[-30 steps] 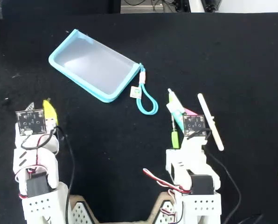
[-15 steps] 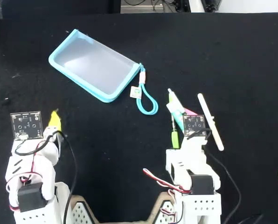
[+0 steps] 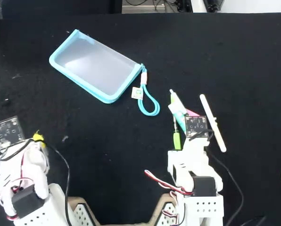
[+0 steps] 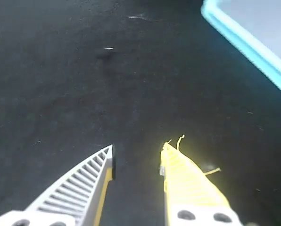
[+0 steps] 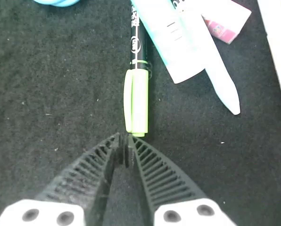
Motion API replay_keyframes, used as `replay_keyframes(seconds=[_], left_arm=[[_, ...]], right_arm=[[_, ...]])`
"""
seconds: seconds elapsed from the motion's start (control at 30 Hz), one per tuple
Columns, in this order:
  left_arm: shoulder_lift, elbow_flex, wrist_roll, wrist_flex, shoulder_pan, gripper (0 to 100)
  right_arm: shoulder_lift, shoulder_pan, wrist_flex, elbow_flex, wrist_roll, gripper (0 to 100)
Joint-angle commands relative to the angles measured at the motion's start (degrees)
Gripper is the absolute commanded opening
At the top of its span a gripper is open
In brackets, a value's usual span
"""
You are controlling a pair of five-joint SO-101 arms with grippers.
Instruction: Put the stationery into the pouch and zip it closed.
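The light-blue pouch (image 3: 97, 66) lies flat on the black table (image 3: 235, 56), toward the far left. Its loop strap (image 3: 148, 101) trails toward the stationery, which sits in a small cluster apart from it: a green-capped pen (image 5: 136, 101), a white-and-teal tube (image 5: 171, 42), a pink eraser (image 5: 225, 21) and a white pen-like stick. The right gripper (image 5: 125, 139) hangs with its fingers pressed together and empty, tips just short of the pen's cap, while the left gripper (image 4: 137, 148) hovers over bare table at the near left, jaws parted with nothing between them.
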Motion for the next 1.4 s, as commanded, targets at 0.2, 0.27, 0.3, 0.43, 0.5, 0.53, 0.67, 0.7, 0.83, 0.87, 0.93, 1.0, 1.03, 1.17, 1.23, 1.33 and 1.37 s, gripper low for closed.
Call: replay_keyframes(seconds=[0.2,0.27,0.3,0.43,0.5,0.53,0.67,0.7,0.83,0.87,0.93,1.0,1.03,1.17,1.23,1.33,1.37], left_arm=[[0.18,-0.75,-9.76,-3.16,-2.59,17],[0.18,-0.66,-10.99,-5.19,-2.59,17],[0.18,-0.4,-11.08,-6.68,-2.33,17],[0.18,3.65,-10.99,-15.12,4.79,17],[0.18,6.02,-10.99,-18.73,10.33,17],[0.18,7.16,-10.99,-20.13,12.7,17],[2.11,9.36,-10.9,-25.49,18.86,17],[3.08,9.19,-10.81,-26.46,19.47,17],[8.35,7.16,-4.92,-30.59,20.88,17],[10.29,6.2,-3.08,-31.38,21.23,17],[14.86,3.12,0.18,-31.82,21.41,17],[20.66,-0.84,2.2,-31.91,21.32,17],[24.0,-2.77,2.55,-31.91,21.58,17],[40.53,-12.18,2.37,-31.47,23.16,17],[49.32,-16.22,2.55,-31.47,23.34,17],[60.75,-21.23,2.73,-31.91,23.52,17],[63.65,-22.73,2.73,-31.91,23.52,17]], right_arm=[[-5.58,0.62,0.26,-0.48,-0.18,1.5],[-5.58,0.62,0.26,-0.48,-0.18,1.2],[-5.58,0.62,0.26,-0.48,-0.18,1.2],[-5.58,0.62,0.26,-0.48,-0.26,1.2],[-5.58,0.62,0.26,-0.48,-0.26,1.2],[-5.58,0.62,0.26,-0.48,-0.26,1.2],[-5.58,1.05,0.26,-0.57,0.18,1.2],[-5.58,1.05,0.26,-0.57,0.18,1.3],[-5.58,0.62,0.26,-0.57,0.18,1.5],[-5.58,0.26,0.26,-0.57,0.18,1.5],[-5.58,-2.11,0.26,-0.57,0.18,1.4],[-5.58,-4.13,0.26,-0.57,0.18,1.2],[-5.58,-5.01,0.26,-0.57,0.18,1.2],[-5.58,-5.63,-2.9,-0.57,0.53,1.5],[-5.58,-5.36,-5.98,-0.75,3.78,1.5],[-5.58,-3.25,-11.87,-2.59,14.59,1.5],[-5.58,-2.55,-13.89,-3.56,19.16,1.5]])
